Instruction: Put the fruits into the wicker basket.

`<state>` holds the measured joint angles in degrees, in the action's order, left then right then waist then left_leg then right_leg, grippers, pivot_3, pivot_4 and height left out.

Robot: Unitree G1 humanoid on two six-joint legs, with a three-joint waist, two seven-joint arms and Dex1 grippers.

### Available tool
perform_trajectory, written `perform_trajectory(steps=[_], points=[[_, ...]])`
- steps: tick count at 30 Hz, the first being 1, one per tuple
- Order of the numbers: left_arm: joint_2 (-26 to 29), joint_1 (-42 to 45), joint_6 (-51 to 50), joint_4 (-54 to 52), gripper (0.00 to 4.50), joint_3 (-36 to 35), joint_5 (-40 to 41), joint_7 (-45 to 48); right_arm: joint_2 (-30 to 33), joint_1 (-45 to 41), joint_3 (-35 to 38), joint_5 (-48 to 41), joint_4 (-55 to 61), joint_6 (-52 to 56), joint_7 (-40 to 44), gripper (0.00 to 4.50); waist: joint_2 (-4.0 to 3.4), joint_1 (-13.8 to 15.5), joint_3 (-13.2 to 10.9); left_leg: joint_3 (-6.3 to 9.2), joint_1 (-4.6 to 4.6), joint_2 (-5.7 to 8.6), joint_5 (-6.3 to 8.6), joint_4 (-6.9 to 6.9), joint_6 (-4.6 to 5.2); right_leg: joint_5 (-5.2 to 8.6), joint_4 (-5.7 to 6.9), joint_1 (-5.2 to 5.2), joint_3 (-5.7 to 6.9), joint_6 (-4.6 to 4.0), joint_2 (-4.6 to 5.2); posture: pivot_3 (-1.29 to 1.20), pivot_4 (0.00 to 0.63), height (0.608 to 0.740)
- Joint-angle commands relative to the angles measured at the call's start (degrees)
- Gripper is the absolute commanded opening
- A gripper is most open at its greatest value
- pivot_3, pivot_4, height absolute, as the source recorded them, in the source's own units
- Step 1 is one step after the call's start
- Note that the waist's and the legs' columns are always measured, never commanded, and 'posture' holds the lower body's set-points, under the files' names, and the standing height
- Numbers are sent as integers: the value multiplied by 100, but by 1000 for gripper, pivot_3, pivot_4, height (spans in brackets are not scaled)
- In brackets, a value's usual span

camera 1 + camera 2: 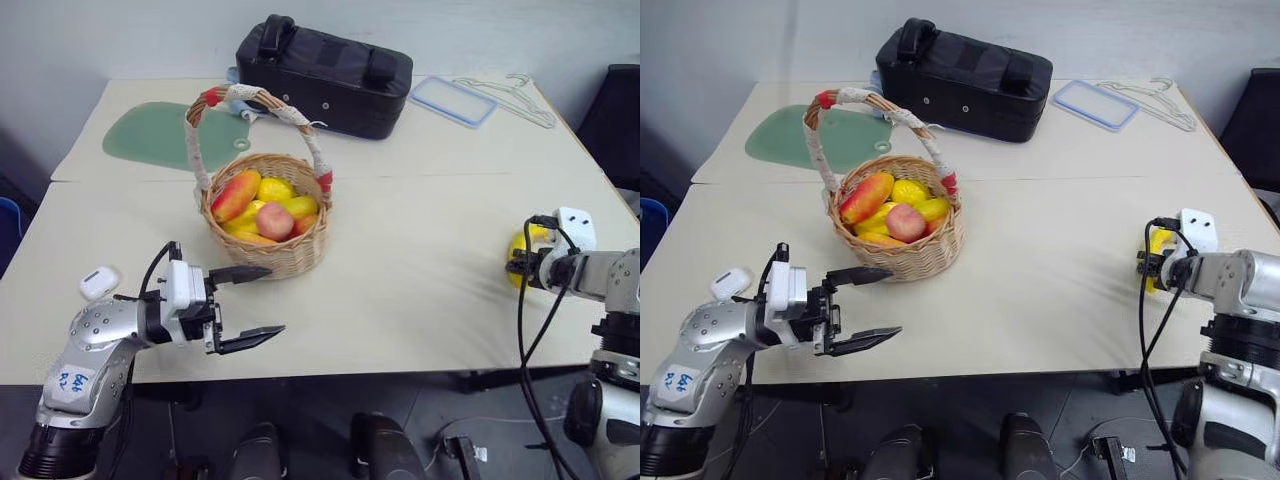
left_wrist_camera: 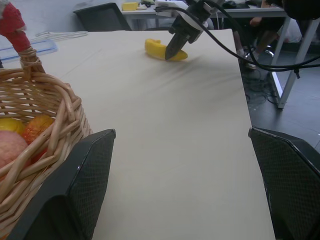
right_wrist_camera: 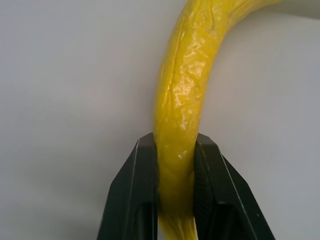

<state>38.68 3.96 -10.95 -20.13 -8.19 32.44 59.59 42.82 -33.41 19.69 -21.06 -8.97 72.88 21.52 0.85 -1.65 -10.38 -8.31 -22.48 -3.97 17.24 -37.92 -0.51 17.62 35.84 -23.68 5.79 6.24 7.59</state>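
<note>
The wicker basket [image 1: 300, 260] stands left of the table's middle, its handle wrapped in white cloth with red ends. Inside lies the pinkish peach [image 1: 275, 221] among other yellow and red fruits. The yellow banana [image 3: 187, 90] lies on the table at the far right edge [image 1: 520, 245]. My right gripper [image 3: 176, 142] is shut on it, one black finger [image 3: 135, 190] on each side of its lower part. My left gripper [image 1: 276, 299] hangs open just in front of the basket, touching nothing. The basket wall [image 2: 45, 150] sits beside its left finger [image 2: 85, 185].
A black bag [image 1: 325, 75] lies at the back of the table, with a green mat [image 1: 160, 135] to its left. A clear lid [image 1: 453, 100] and wire hangers [image 1: 510, 95] lie to its right. A small white case [image 1: 98, 282] sits near the front left edge.
</note>
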Motion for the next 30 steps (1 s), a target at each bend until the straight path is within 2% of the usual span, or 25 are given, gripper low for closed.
perform_trajectory(steps=[1, 5, 7, 10, 12, 14, 19, 21, 27, 30], points=[[-40, -139, -63, -334, 4500, -224, 248, -138, 508, 385, -51, -627, 989, -1205, 1744, 463, -4, 8, -2, 0, 0, 1, 0, 0, 1, -1, 0, 0, 0, 1, 1, 0, 150, 740], [0, -438, -167, -438, 4500, -503, 327, -308, 950, 1206, 155, -1568, 2175, -2340, 3973, 463, -4, 16, -3, 5, 6, -3, 3, 1, -2, -1, -1, 7, 2, 3, -2, 0, 150, 740], [-35, -618, -150, -465, 4500, -700, 383, -382, 1239, 1429, -101, -2010, 2706, -2198, 4605, 463, -3, 4, -3, 6, 10, -6, 5, 1, -2, -1, -4, 12, 4, 3, -4, 0, 150, 740], [-110, -834, -147, -554, 4500, -957, 487, -539, 1504, 1348, -814, -2215, 3586, -2302, 5042, 463, -3, -2, -4, 7, 15, -9, 18, -1, 19, -1, -1, 12, 1, 2, -2, 0, 150, 740], [-154, -979, -202, -668, 4500, -1108, 610, -659, 1203, 809, -1099, -2743, 3911, -1969, 4803, 463, -1, -20, -5, 24, 20, -15, 21, -2, 18, -1, 1, 11, -1, 0, -2, 0, 150, 740], [-217, -1226, -229, -783, 4500, -1303, 768, -685, 397, -73, -1643, -2752, 3897, -1990, 4254, 463, 4, -60, -5, 38, 22, -18, 22, -2, 16, -4, 3, 10, 0, -6, -2, 0, 150, 740], [-329, -1460, -99, -684, 4500, -2027, 1015, -870, -835, -1364, -2860, -2150, 3350, -1758, 3362, 463, 3, -1, -6, 36, 19, -29, 19, -6, -15, -5, 12, -4, 14, -22, -5, 0, 150, 740], [-374, -1595, -124, -679, 4500, -2333, 1158, -933, -1505, -1901, -3260, -1740, 2658, -1658, 2788, 463, 5, 0, -5, 41, 8, -28, 21, -11, -13, -6, 12, -7, 21, -22, -3, 0, 150, 740], [-481, -2033, -133, -778, 4500, -2535, 1259, -829, -2840, -2870, -3597, -720, 918, -2018, 1705, 463, 9, -23, -2, 1, 6, -29, 30, -17, -2, -8, 17, -12, 29, -20, 4, 0, 150, 740], [-552, -2144, -90, -821, 4500, -2509, 1210, -860, -2988, -3171, -3716, -264, 445, -2339, 1625, 463, 9, -14, -2, -15, -1, -30, 32, -17, -3, -8, 18, -21, 32, -19, 3, 0, 150, 740]])
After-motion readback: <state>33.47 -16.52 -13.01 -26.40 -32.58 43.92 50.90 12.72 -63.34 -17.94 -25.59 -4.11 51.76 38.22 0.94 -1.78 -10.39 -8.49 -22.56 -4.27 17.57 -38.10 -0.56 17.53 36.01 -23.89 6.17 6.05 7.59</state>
